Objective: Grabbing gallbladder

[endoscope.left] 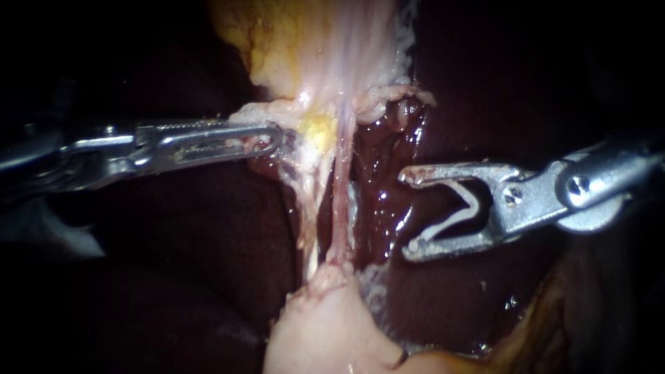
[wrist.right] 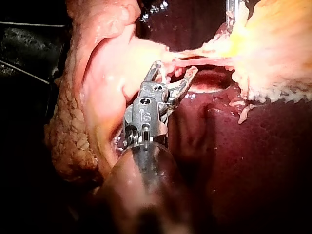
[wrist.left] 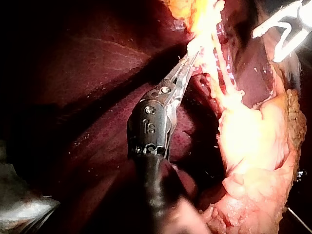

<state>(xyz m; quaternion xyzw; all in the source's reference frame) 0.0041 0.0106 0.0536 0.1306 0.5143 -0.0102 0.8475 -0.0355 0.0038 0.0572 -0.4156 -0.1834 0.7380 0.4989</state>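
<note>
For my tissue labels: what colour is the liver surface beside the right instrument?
The liver is dark maroon, faintly mottled; the right wrist view shows it best.

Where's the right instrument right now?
In the endoscope view the right instrument comes in from the right, a white clip held in its spread jaws, over the liver just right of the stretched tubes, not touching them.

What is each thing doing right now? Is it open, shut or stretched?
Left instrument: jaws shut on tissue.
Right instrument: jaws wide apart, holding a clip.
Clip: open, not yet placed.
Tubes: stretched, nothing on them.
</note>
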